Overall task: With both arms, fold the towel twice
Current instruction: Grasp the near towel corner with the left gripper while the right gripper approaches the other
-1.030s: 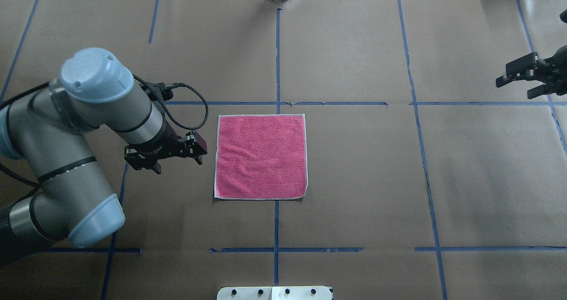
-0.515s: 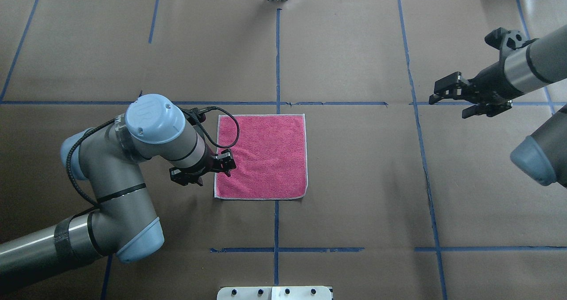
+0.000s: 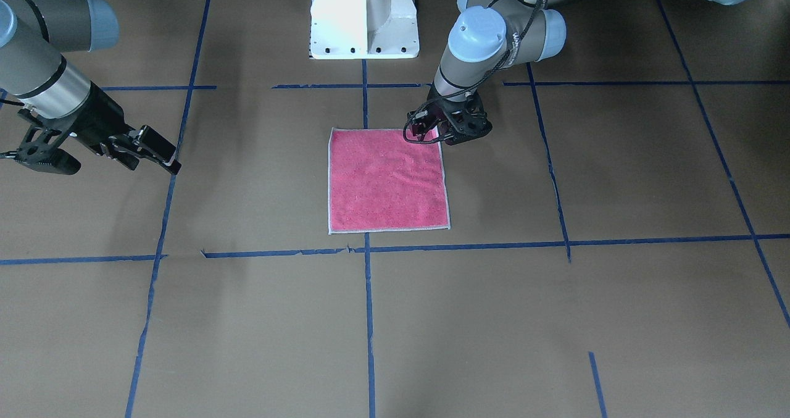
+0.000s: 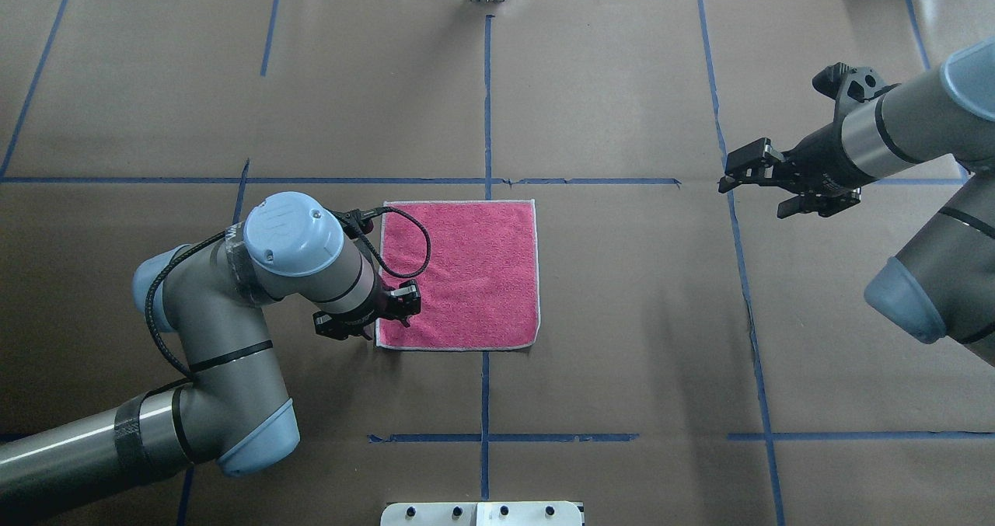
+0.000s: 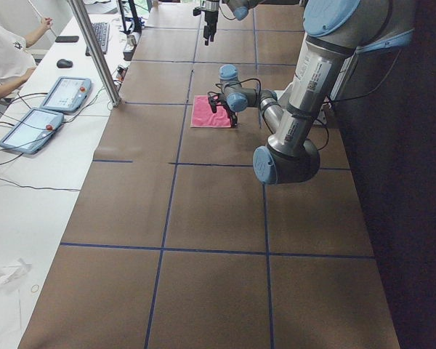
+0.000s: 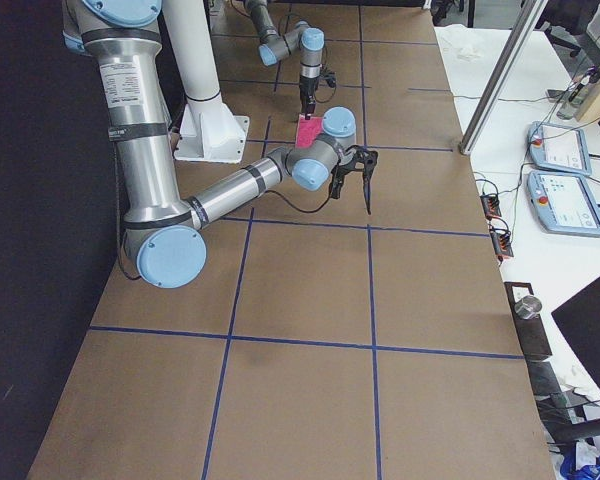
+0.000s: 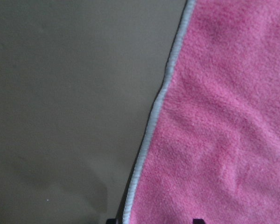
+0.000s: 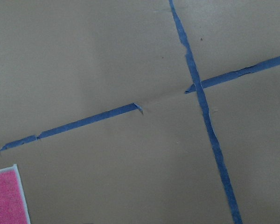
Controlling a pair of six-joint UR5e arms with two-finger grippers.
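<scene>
The towel [image 4: 466, 273] lies flat and unfolded, pink side up, near the table's middle; it also shows in the front view [image 3: 387, 180]. My left gripper [image 4: 371, 314] is open and low at the towel's near-left corner, with its jaws either side of the left edge. The left wrist view shows the grey-edged towel [image 7: 214, 130] between two dark fingertips at the bottom. My right gripper [image 4: 754, 196] is open and empty, well to the right of the towel, above a blue tape line. The right wrist view shows one towel corner [image 8: 7, 198] at the bottom left.
Blue tape lines [image 4: 486, 106] divide the brown paper table top. The white pedestal base [image 3: 364, 16] stands behind the towel on the robot's side. A metal plate [image 4: 482, 514] sits at the near edge. A side desk with tablets [image 5: 58, 94] and a person [image 5: 3, 58] is beyond the table.
My left gripper has moved right and down to the towel's near-left corner. My right arm has come in from the right edge toward the middle. The towel has not moved.
</scene>
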